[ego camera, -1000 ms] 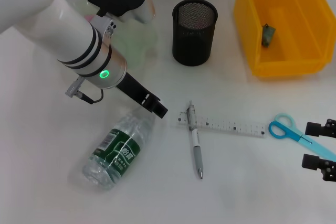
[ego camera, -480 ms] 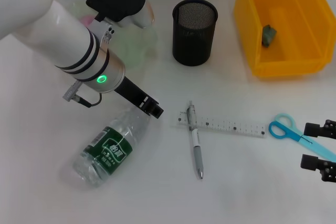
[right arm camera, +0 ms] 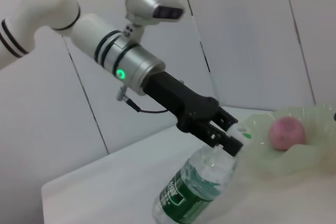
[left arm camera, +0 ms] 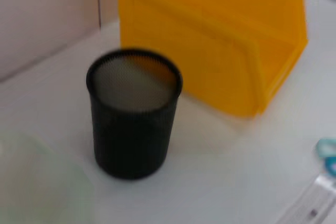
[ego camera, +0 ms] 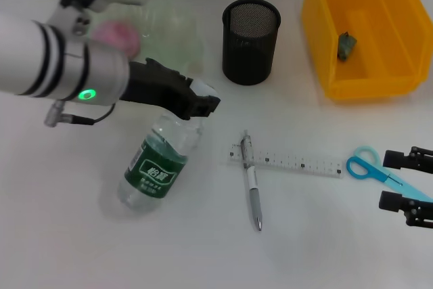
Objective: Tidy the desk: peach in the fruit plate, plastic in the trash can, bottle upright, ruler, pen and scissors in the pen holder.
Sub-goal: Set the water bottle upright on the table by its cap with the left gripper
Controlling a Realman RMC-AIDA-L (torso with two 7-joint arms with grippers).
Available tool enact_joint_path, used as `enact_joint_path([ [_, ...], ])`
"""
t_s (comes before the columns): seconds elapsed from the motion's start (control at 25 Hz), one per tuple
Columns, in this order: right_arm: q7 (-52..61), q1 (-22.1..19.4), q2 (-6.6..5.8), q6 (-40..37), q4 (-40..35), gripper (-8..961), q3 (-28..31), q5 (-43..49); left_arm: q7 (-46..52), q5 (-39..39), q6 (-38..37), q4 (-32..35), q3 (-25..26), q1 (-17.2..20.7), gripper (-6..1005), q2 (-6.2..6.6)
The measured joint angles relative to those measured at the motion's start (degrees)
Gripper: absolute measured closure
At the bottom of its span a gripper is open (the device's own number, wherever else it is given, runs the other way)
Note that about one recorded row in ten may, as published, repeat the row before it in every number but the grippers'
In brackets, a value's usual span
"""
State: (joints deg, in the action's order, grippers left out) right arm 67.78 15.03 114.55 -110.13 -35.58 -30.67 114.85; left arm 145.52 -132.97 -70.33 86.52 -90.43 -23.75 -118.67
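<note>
Head view has my left gripper (ego camera: 203,104) clamped on the neck of the bottle (ego camera: 157,167), fingers closed around the cap end. The bottle is tilted — cap end lifted, base toward the desk (ego camera: 81,248), green label facing up. From the right wrist view you can see the same thing from the side: left gripper (right arm camera: 228,139) pinching the top of the bottle (right arm camera: 197,190), which leans at an angle, not upright and not flat.

The peach (ego camera: 116,34) sits in the fruit plate (ego camera: 177,38), just behind my left arm; the right wrist view shows it too, pink peach (right arm camera: 287,133) resting in the pale green plate (right arm camera: 310,156).

The pen holder (ego camera: 251,42) stands near the back of the desk, black mesh, with the yellow bin (ego camera: 365,28) beside it on the right. A small dark scrap (ego camera: 346,45) lies inside the bin. The left wrist view just shows the holder (left arm camera: 134,114) and bin (left arm camera: 220,40) close together.

The ruler (ego camera: 291,162) lies flat in the middle of the desk, and the pen (ego camera: 252,184) lies across its left end, touching it. The scissors (ego camera: 379,170) are just off the ruler's right end — blue handles toward the ruler.

My right gripper (ego camera: 406,187) is at the right edge, fingers spread apart, with the scissors' blade end lying on the desk well below them. It isn't gripping anything.
</note>
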Motion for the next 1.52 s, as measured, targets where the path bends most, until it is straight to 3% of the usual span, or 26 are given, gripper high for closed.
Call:
enact_joint_path([
  [0.32, 0.9, 0.8, 0.76, -0.3, 0.0, 203, 0.6, -0.1, -22.8, 22.2, 0.2, -1.3, 10.2, 10.2, 553, 0.01],
  [0.56, 1.8, 1.3, 1.53, -0.5, 0.0, 203, 0.9, -0.1, -43.4, 40.1, -1.5, -12.2, 16.9, 14.1, 553, 0.07],
  [0.6, 2.2, 1.4, 1.77, -0.5, 0.0, 203, 0.9, -0.1, -49.6, 44.6, -3.3, -17.0, 18.9, 14.1, 553, 0.09],
  [0.68, 2.3, 1.5, 1.89, -0.5, 0.0, 203, 0.9, -0.1, -51.8, 46.1, -4.1, -19.1, 19.8, 13.9, 554, 0.09],
  [0.84, 2.4, 1.7, 2.2, -0.4, 0.0, 203, 0.9, -0.1, -62.2, 51.7, -8.9, -31.7, 25.6, 10.8, 554, 0.2],
  [0.88, 2.4, 1.9, 2.24, -0.3, 0.1, 203, 1.0, -0.2, -62.2, 51.7, -8.9, -31.7, 25.6, 10.8, 554, 0.2],
  [0.92, 2.4, 2.1, 2.29, -0.2, 0.3, 203, 1.0, -0.2, -67.6, 52.6, -11.8, -38.1, 29.6, 8.7, 554, 0.25],
  [1.12, 2.3, 3.8, 1.89, 0.4, 2.8, 203, 1.5, -0.2, -78.9, 53.0, -17.1, -50.5, 38.6, 5.0, 555, 0.38],
  [1.52, 2.2, 5.2, 2.17, 1.0, 3.2, 204, 1.5, -0.2, -89.0, 54.0, -17.5, -58.1, 41.9, 3.1, 556, 0.26],
])
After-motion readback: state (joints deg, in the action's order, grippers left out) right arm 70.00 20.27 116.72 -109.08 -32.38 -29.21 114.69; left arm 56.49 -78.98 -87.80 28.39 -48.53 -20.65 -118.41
